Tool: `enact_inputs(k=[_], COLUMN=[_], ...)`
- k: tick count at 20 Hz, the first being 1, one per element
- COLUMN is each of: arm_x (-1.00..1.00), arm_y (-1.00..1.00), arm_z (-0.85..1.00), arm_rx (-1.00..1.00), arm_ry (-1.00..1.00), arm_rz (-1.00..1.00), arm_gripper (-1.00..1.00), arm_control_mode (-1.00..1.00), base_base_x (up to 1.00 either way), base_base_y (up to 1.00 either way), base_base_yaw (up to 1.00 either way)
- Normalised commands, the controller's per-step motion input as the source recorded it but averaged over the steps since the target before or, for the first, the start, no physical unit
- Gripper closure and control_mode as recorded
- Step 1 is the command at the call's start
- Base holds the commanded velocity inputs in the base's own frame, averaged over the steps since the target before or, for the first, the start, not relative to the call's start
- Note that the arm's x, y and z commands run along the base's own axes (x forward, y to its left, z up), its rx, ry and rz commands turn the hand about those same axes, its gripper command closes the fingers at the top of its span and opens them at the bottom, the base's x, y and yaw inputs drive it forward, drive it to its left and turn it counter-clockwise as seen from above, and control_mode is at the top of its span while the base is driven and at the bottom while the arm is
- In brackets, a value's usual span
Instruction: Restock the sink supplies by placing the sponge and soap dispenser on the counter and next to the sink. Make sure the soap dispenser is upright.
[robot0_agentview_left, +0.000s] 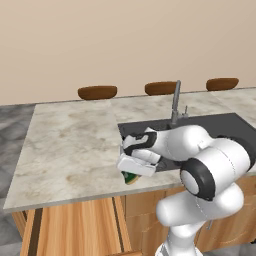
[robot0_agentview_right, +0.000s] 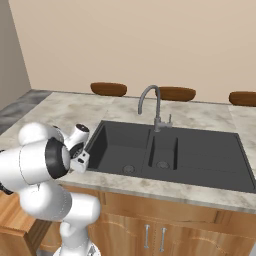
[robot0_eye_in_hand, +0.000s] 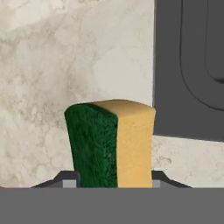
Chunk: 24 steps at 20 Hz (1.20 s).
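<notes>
My pincer (robot0_eye_in_hand: 112, 181) is closed on the small rectangular sponge with a dark green scouring face and a yellow foam layer (robot0_eye_in_hand: 109, 144), which stands on edge between the two dark finger tips. In the left base view, the sponge (robot0_agentview_left: 131, 177) hangs below my hand at the front edge of the beige-grey marble-patterned tabletop (robot0_agentview_left: 70, 145), just beside the left rim of the dark grey rectangular double-basin sink (robot0_agentview_right: 170, 150). The step in hand is, in my judgement, the set-down of the sponge next to the sink. To do it well, I should keep the sponge over bare marble, clear of the sink rim that shows at the right of the hand view, and lower it straight until its bottom edge meets the tabletop before I part the finger tips. Because the sponge is held on edge, it may tip as I let go; a fall toward the basin or off the front edge is the risk, so a spot somewhat farther from the front edge is safer. I should then lift straight away without dragging it. The grey metal gooseneck faucet (robot0_agentview_right: 152, 107) stands at the sink's back rim, well apart from this work.
</notes>
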Motion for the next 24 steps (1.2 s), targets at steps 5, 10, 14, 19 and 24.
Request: enact_inputs(k=[5,10,14,19,24], arm_x=[0.30,0.05,-0.02,-0.22,-0.57], arm_y=[0.00,0.01,0.00,-0.15,-0.38], arm_z=[-0.17,-0.12,0.00,0.12,0.52], arm_rx=[0.00,0.00,0.00,0.00,0.00], arm_ry=[-0.03,-0.06,-0.06,-0.02,-0.07], arm_rz=[0.05,0.06,0.01,0.00,-0.02], arm_gripper=[1.00,-1.00,-1.00,-1.00,-1.00], arm_control_mode=[-1.00,-1.00,-1.00,-1.00,-1.00], base_base_x=[0.00,0.00,0.00,0.00,0.00], base_base_y=[0.00,0.00,0.00,0.00,0.00], base_base_yaw=[0.00,0.00,0.00,0.00,0.00])
